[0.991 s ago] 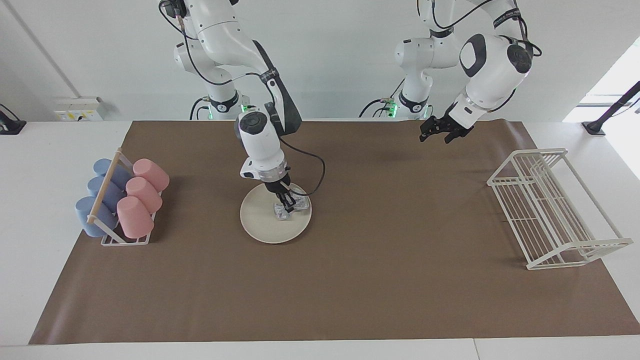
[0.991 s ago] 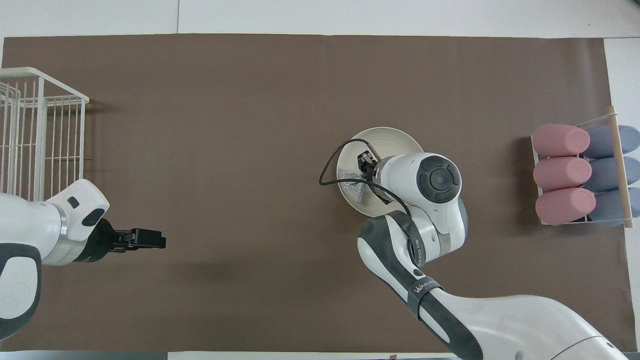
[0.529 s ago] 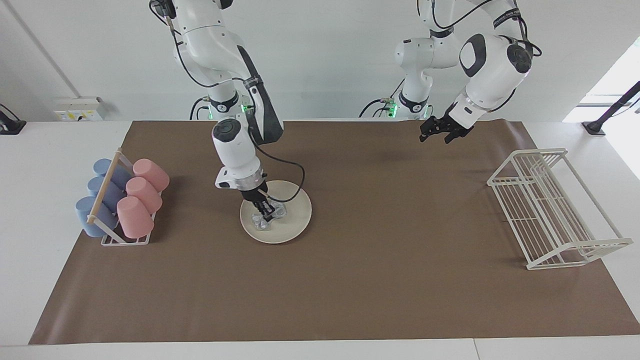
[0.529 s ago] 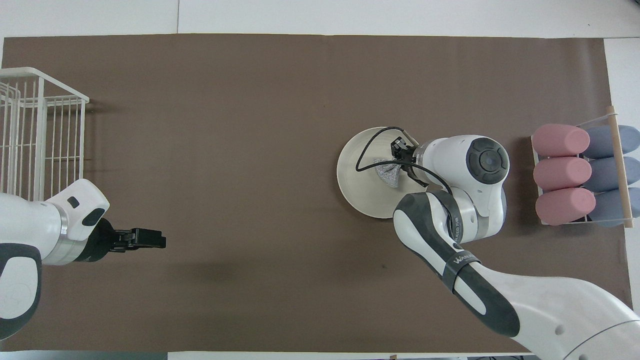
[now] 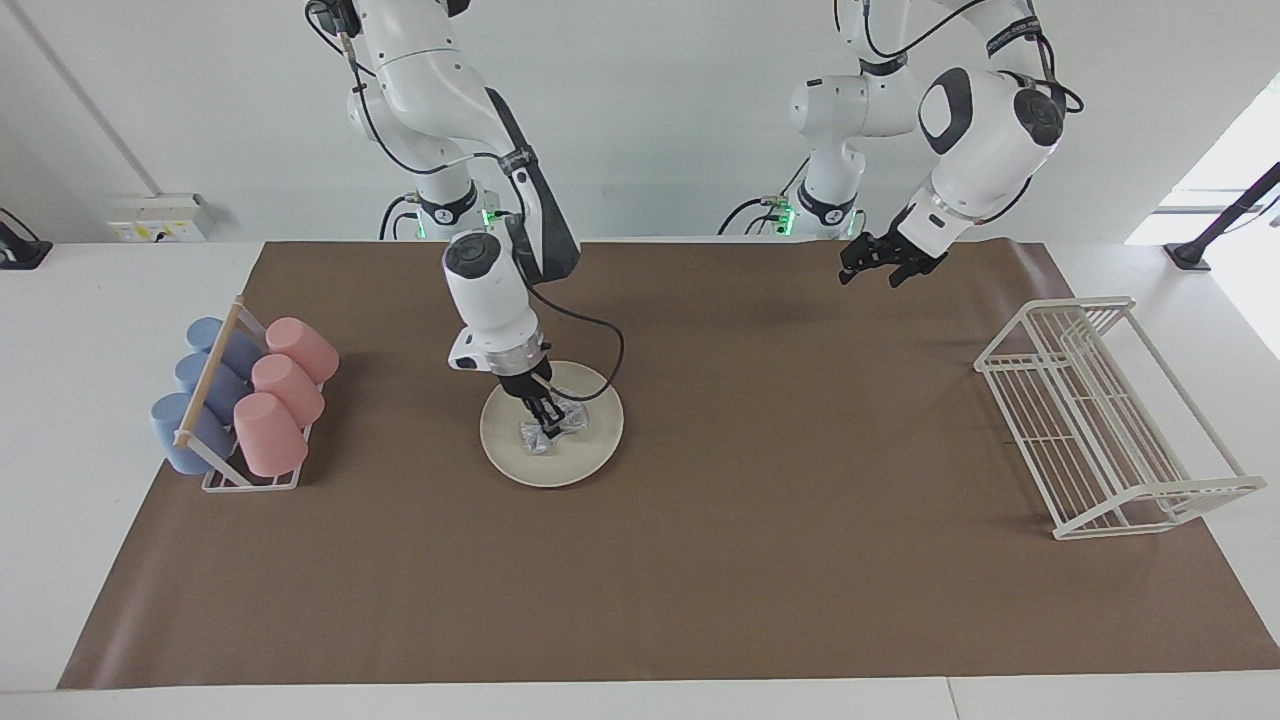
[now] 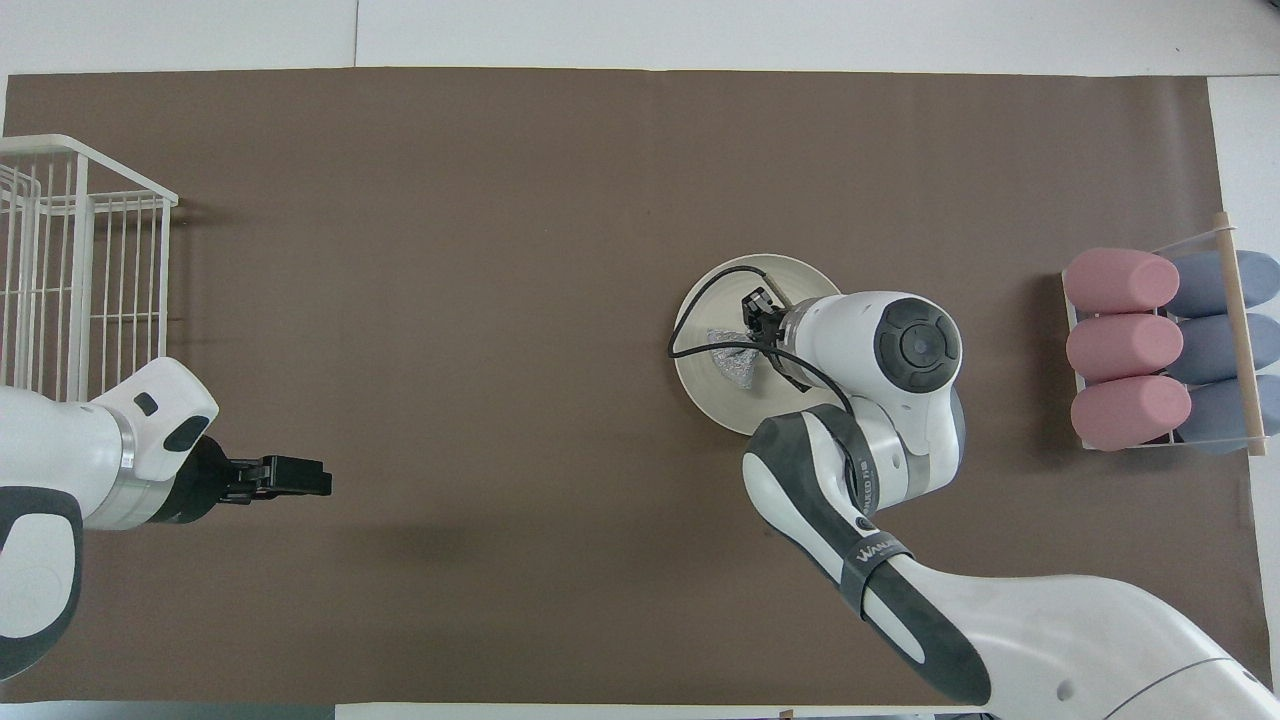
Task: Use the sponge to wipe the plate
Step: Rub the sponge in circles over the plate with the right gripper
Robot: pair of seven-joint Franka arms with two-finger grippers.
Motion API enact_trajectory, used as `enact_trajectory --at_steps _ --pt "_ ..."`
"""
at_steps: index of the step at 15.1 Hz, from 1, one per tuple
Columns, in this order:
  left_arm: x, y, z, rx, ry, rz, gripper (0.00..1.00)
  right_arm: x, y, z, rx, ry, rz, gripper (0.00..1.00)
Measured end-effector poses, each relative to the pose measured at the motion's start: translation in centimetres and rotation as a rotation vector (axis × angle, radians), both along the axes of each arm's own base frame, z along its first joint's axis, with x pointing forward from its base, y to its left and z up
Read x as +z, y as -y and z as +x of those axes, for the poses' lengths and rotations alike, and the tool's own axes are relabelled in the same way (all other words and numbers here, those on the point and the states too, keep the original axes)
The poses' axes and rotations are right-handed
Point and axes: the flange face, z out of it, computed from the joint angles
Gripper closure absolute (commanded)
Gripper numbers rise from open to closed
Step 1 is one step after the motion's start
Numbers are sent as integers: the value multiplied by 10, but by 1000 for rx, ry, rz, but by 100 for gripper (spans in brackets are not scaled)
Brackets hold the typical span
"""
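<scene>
While my right gripper point(image 5: 546, 425) is down on the plate point(image 5: 590, 455), it is clenched on the sponge point(image 5: 552, 432) and presses this silvery wad against the middle of the plate. From the overhead camera I see the sponge point(image 6: 733, 352) on the plate point(image 6: 715, 395) too, with the gripper point(image 6: 752, 338) on its edge. The plate lies on the brown mat point(image 5: 700, 560) of the bench, toward the right arm's end, beside the rack of pink and blue cups point(image 5: 245, 400). My left gripper point(image 5: 880, 265) waits in the air over the mat, released, holding nothing. The white wire rack point(image 5: 1100, 420) stands at the left arm's end.
</scene>
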Motion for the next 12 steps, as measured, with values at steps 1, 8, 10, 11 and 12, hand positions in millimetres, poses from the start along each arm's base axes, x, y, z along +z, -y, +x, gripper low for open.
enact_trajectory --at_steps 1,8,10,11,12 --pt "0 0 0 1 1 0 0 -1 -14 -7 -18 -3 9 100" --pt "1 0 2 5 12 0 0 0 -39 -19 -80 -29 26 100" --pt "1 -1 2 8 11 1 0 15 -51 -20 -102 -86 19 100" --pt "1 -1 2 14 10 1 0 33 -57 -20 -109 -114 16 100" --pt "1 -1 2 29 7 -2 0 58 -62 -19 -116 -137 14 100"
